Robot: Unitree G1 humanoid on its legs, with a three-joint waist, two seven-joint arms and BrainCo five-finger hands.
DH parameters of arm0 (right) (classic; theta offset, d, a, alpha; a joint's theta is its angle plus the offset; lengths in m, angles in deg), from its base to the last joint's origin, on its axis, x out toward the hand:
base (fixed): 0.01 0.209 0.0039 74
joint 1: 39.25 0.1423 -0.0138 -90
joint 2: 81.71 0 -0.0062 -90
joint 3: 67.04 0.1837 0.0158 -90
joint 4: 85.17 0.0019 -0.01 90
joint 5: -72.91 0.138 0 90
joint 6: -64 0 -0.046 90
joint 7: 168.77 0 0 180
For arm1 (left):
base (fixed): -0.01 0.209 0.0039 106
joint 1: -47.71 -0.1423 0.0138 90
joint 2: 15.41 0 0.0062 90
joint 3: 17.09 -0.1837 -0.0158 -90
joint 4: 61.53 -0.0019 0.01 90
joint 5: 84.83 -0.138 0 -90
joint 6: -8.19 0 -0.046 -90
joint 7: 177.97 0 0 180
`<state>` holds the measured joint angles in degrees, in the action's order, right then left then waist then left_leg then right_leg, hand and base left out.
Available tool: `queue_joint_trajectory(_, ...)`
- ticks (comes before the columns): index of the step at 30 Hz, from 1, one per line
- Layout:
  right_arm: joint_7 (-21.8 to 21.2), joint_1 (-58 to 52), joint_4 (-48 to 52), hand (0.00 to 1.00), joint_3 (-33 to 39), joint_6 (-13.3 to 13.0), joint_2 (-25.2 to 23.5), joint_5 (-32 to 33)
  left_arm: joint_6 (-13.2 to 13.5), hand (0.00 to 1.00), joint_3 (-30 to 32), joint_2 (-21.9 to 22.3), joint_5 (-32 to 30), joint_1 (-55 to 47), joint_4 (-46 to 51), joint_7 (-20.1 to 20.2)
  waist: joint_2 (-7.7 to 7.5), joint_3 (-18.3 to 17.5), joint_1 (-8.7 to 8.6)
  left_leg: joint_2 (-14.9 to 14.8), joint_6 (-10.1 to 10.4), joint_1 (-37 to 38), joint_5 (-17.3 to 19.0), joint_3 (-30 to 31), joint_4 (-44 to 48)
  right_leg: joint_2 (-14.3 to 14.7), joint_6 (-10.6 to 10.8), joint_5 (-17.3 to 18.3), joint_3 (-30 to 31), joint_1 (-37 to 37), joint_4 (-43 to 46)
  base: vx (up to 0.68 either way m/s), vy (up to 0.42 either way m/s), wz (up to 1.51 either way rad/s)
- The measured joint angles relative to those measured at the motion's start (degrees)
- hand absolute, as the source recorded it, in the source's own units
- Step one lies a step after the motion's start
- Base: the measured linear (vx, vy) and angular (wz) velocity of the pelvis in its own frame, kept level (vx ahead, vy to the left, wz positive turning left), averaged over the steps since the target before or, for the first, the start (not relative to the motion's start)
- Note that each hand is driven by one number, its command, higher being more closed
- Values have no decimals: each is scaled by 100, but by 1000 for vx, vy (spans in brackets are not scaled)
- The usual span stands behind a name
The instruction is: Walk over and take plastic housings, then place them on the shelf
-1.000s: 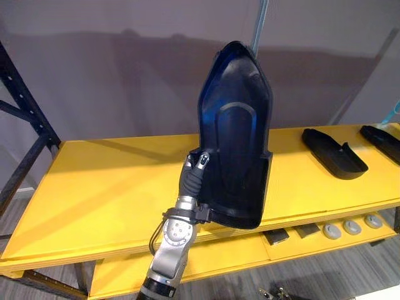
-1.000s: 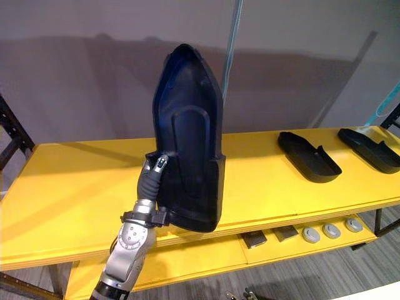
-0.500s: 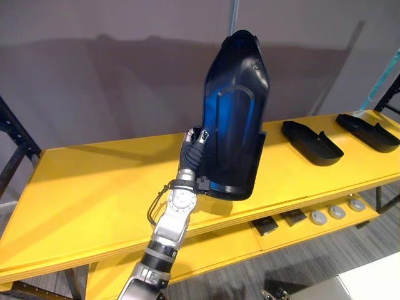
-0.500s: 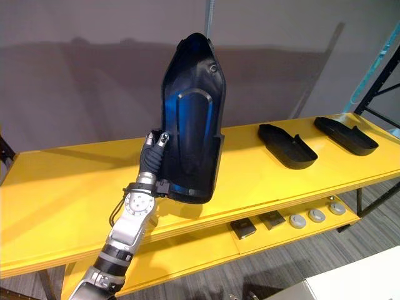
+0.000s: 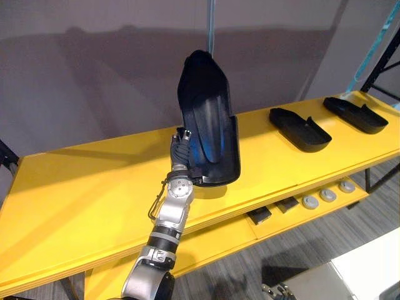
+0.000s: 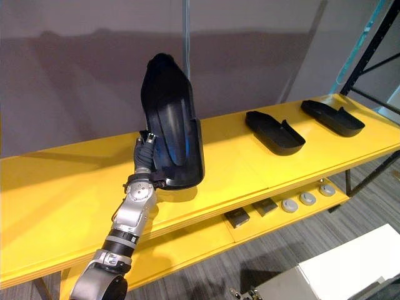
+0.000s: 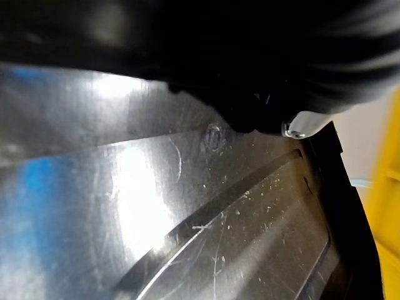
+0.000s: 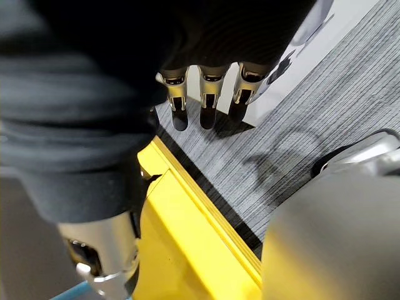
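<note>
Left arm stretched up and forward over the yellow shelf [image 5: 87, 187], the left hand [image 5: 182, 147] has its fingers clamped on the left side edge of a black plastic housing [image 5: 209, 115], which stands upright to their right. A second housing [image 5: 299, 129] lies well to the fingers' right. The right hand [image 8: 209, 94] hangs with fingers relaxed, holding nothing.

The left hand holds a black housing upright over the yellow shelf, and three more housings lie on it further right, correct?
Not three: the left eye view shows two, a nearer housing and a farther housing. The left hand does hold the black housing upright over the yellow shelf.
</note>
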<state>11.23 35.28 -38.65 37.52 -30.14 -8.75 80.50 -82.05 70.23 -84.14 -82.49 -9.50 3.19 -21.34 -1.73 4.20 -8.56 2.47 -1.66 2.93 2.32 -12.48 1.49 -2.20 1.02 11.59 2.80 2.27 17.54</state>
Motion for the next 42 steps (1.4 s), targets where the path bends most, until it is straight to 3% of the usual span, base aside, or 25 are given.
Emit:
queue_joint_trajectory(5,55,65,40,0,5,-1,26,12,-65,100,18,160,80,395,-345,-7,65,167,-72,6,11,-165,-30,-99,-18,8,-8,56,95,299,182,1,10,-10)
queue_joint_trajectory(11,109,259,64,0,4,-6,4,134,-116,100,230,138,63,593,-842,-22,95,362,-304,-5,50,-234,-7,-193,-11,23,-22,76,175,429,242,8,1,-9)
queue_joint_trajectory(18,171,253,212,0,1,-17,-24,160,-154,100,670,124,98,723,-1159,-176,103,498,-314,-34,79,-321,14,-351,59,64,-23,74,314,563,305,1,7,-11)
queue_joint_trajectory(19,174,253,217,0,1,-27,-23,179,-154,0,690,121,101,739,-1177,-188,105,504,-313,-37,83,-321,17,-351,63,65,-23,74,314,562,305,0,0,0)
queue_joint_trajectory(31,216,270,241,0,-130,-101,34,260,-133,0,1075,109,747,995,-1338,-267,146,547,-306,-74,93,-320,26,-409,69,102,-41,5,366,544,226,2,1,-1)
queue_joint_trajectory(42,214,346,245,0,-226,-101,125,312,-69,0,1057,114,878,1034,-1350,-224,228,602,-298,-87,72,-313,12,-429,70,113,-24,-90,389,476,83,1,6,-2)
